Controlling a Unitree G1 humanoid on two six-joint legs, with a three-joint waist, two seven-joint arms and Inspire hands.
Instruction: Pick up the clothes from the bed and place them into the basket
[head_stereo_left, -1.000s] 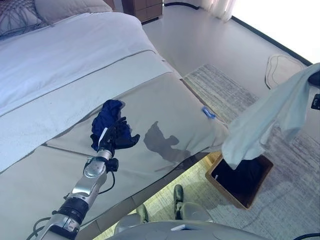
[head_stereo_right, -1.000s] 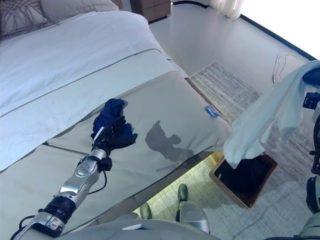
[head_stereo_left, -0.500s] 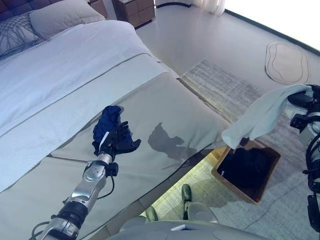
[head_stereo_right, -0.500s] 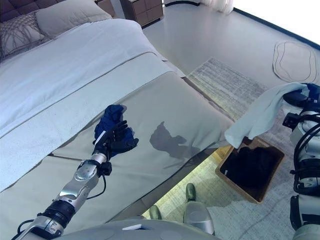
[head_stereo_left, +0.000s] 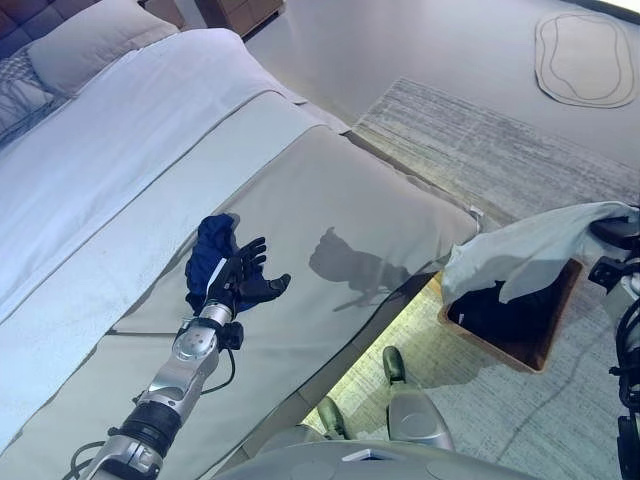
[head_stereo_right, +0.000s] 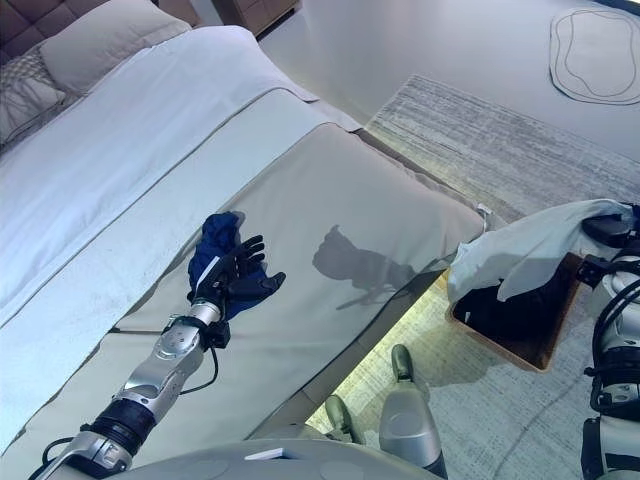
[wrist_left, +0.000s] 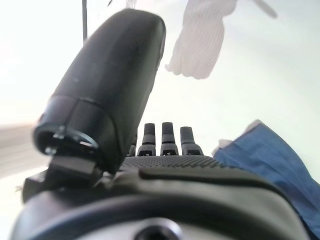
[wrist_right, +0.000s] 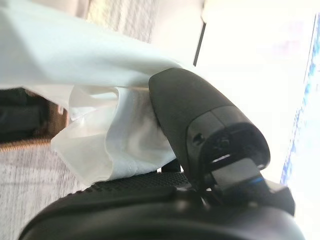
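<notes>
Left side: pillows (head_stereo_left: 75, 45) at the head of the bed (head_stereo_left: 150, 150), white sheet over the far half, grey cover (head_stereo_left: 340, 210) over the near half.

Left hand (head_stereo_left: 240, 280) hovered over the grey cover with fingers spread and straight, holding nothing. It was held just beside, partly over, the blue garment (head_stereo_left: 210, 250), which sat bunched on the cover near the sheet's edge. In the left wrist view the blue cloth (wrist_left: 272, 155) showed past the straight fingers (wrist_left: 170, 135), not gripped. Against 1 s ago, hand and blue garment kept the same relation; fingers stayed just as spread.

Middle: a shadow of the hand fell on the cover. Grey rug (head_stereo_left: 480, 130) on the floor past the bed's foot.

Right side: right hand (head_stereo_right: 610, 228) clenched on the pale garment (head_stereo_left: 530, 255), the thumb pressing cloth (wrist_right: 115, 135) against the palm in the wrist view. The garment hung from the hand, its loose end hanging over the left corner of the basket (head_stereo_left: 555, 325). The basket stood on the rug just beside the bed's corner, dark inside. 1 s ago the hand held the garment high, well above the basket; it had since come lower, the cloth now trailing nearly level across the opening. The whole view had also shifted, so the camera moved.

A small pale mat (head_stereo_left: 585, 45) lay on the far floor.
</notes>
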